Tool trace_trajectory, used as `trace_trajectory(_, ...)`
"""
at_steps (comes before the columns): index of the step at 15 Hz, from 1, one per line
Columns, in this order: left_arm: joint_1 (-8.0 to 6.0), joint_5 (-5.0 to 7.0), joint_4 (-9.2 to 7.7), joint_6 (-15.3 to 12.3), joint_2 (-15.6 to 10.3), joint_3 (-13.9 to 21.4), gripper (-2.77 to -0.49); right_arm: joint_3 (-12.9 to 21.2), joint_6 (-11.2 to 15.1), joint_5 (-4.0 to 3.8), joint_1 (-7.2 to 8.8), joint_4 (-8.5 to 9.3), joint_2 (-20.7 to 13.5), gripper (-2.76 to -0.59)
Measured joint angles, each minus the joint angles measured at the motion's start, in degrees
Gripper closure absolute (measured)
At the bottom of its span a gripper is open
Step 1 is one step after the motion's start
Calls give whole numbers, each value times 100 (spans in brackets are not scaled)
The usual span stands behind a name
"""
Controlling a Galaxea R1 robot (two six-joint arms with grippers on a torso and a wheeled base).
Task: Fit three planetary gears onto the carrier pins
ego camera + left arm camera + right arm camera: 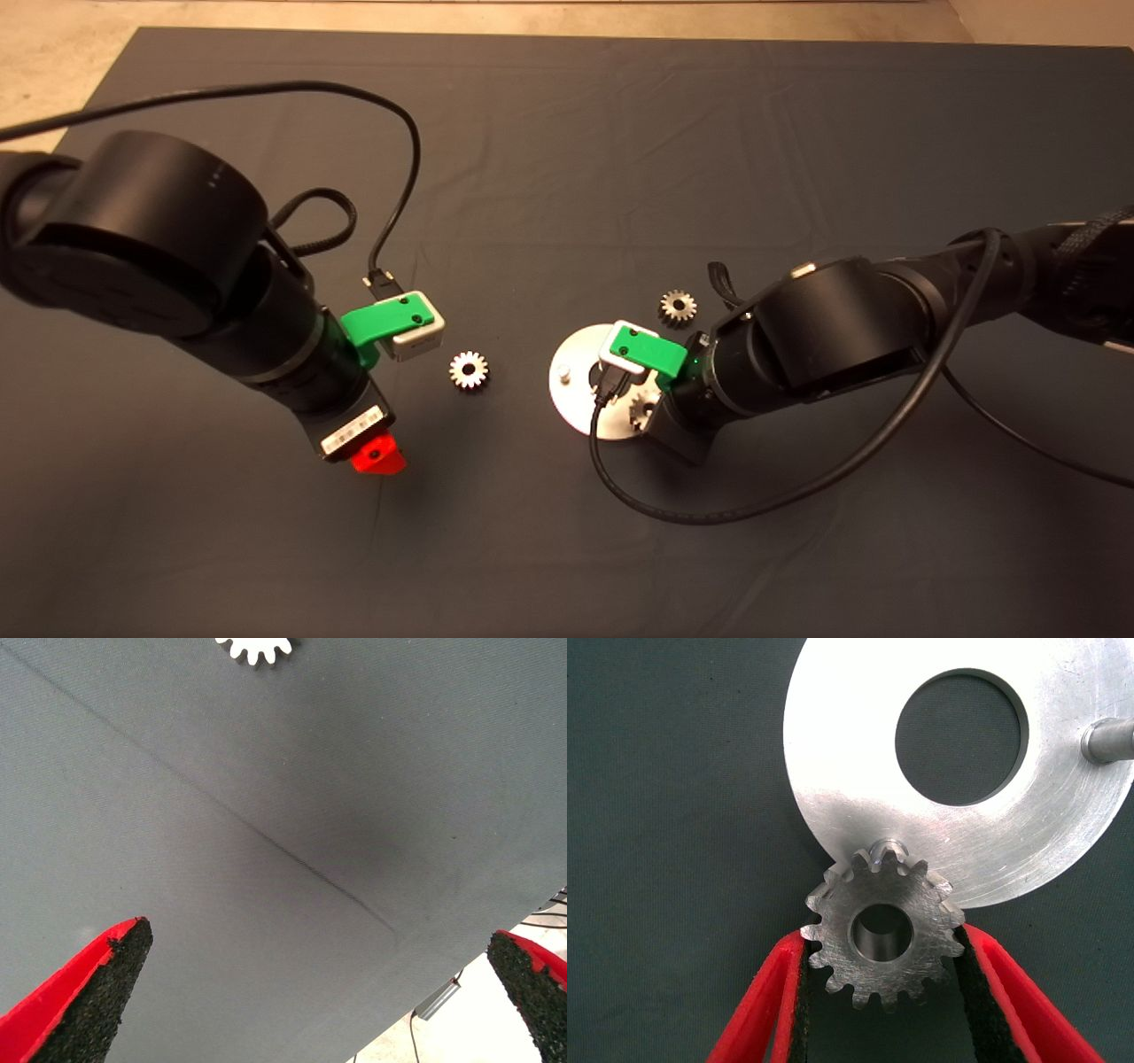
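Observation:
The silver carrier disc (574, 377) with a central hole lies on the mat, also in the right wrist view (850, 771). My right gripper (881, 992) is shut on a planetary gear (881, 932) and holds it over the disc's near edge, just short of a pin (888, 850) that shows behind its teeth. A second pin (1109, 738) stands at the disc's side; one pin (564, 372) shows in the head view. The third pin is hidden. Two loose gears lie on the mat: one (469, 369) left of the disc, one (678, 307) behind it. My left gripper (310, 992) is open above bare mat.
A black cable (753, 496) hangs in a loop above the mat in front of the right arm. Another cable (390, 177) arcs over the left arm. The mat's edge and pale floor (496, 1028) show past the left gripper.

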Motion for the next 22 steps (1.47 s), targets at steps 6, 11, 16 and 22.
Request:
trace_trajectory(6, -2, 0, 0, -27, -2, 0, -277, 117, 2, -4, -2, -1, -166, -101)
trace_trajectory(11, -50, 0, 1, -39, -2, 0, -277, 145, 2, -6, -5, -1, -183, -101)
trace_trajectory(16, -61, 0, 0, -41, -16, 0, -277, 145, 2, -4, -13, -1, -179, -101)
trace_trajectory(22, -80, 0, -2, -45, -16, 0, -277, 134, -1, -4, -15, -1, -166, -101)
